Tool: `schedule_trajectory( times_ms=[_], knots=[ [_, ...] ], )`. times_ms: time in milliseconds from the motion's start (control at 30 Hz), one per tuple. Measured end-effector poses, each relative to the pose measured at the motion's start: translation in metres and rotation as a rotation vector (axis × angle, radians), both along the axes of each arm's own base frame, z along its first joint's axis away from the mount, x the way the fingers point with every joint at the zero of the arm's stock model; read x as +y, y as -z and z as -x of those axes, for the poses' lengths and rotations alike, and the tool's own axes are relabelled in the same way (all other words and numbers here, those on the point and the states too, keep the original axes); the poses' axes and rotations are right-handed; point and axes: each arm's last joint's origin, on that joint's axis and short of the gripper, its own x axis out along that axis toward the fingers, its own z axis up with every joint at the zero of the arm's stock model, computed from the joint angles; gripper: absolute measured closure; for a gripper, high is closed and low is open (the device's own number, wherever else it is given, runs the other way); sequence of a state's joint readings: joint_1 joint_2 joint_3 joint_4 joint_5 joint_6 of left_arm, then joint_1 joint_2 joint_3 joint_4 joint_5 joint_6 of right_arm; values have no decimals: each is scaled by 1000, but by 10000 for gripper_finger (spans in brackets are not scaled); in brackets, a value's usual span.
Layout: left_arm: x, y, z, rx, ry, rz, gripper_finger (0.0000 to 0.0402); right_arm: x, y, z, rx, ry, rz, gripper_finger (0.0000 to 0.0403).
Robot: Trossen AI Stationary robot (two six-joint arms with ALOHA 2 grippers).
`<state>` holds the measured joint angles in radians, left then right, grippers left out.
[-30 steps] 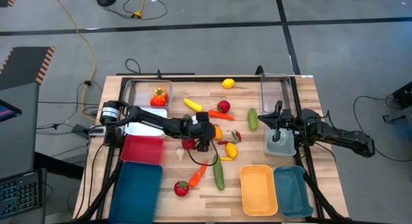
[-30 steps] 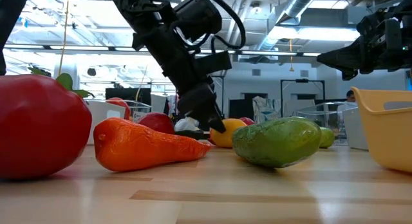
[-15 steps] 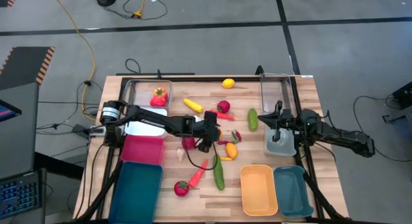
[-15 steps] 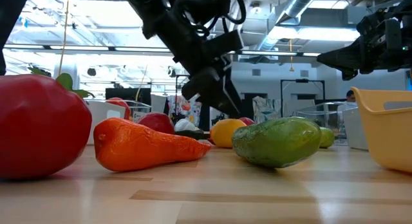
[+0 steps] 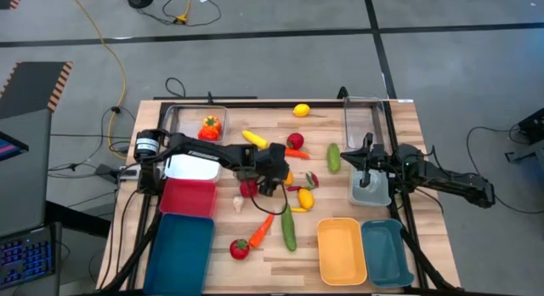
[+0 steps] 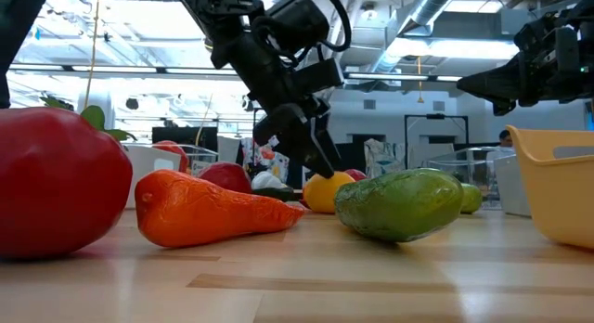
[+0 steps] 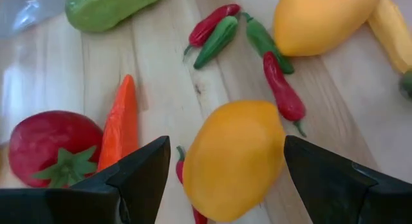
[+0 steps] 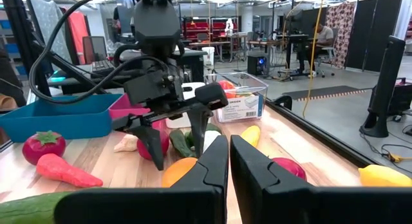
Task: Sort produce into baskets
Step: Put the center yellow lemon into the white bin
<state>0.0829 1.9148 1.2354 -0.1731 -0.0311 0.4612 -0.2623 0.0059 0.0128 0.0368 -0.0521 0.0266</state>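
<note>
Toy produce lies scattered over the middle of the wooden table. My left gripper [image 5: 283,174] is open, slanting down over an orange-yellow fruit [image 7: 235,156], which lies on the table between its two fingers with a gap on each side. A tomato [image 7: 55,143] and a carrot [image 7: 121,124] lie beside it, with chillies [image 7: 277,76] and a yellow fruit [image 7: 325,18] just beyond. My right gripper [image 5: 367,160] is shut and level, above a clear basket [image 5: 371,192] at the table's right.
Baskets ring the produce: clear [image 5: 194,124] with a red pepper, white [image 5: 191,167], pink-red [image 5: 187,196], dark teal [image 5: 180,253], orange-yellow [image 5: 342,251], teal [image 5: 387,252], clear [image 5: 364,117]. A cucumber [image 5: 289,228], carrot [image 5: 262,230] and tomato [image 5: 240,248] lie near the front.
My left gripper has gone a little up and toward the table's far right, away from the dark red fruit and over the orange-yellow fruit. Its wrist has rolled. Its fingers have stayed open.
</note>
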Motion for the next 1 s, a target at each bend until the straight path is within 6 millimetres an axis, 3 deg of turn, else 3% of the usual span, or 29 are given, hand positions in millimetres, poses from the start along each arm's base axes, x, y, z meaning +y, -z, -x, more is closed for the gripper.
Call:
schedule_trajectory(
  times_ms=[267,467,667,867,1000],
  knots=[
    [1,14,-4,21,36,-2,110,0,0,0,0,0,0,356],
    [2,39,-5,97,22,5,111,0,0,0,2,1,-3,356],
    [1,38,-5,93,-27,26,118,0,0,0,4,1,-3,356],
    [2,33,-5,76,-78,41,156,0,0,0,4,1,-2,356],
    [3,22,-10,66,-133,84,167,0,0,0,4,1,0,356]
  ],
)
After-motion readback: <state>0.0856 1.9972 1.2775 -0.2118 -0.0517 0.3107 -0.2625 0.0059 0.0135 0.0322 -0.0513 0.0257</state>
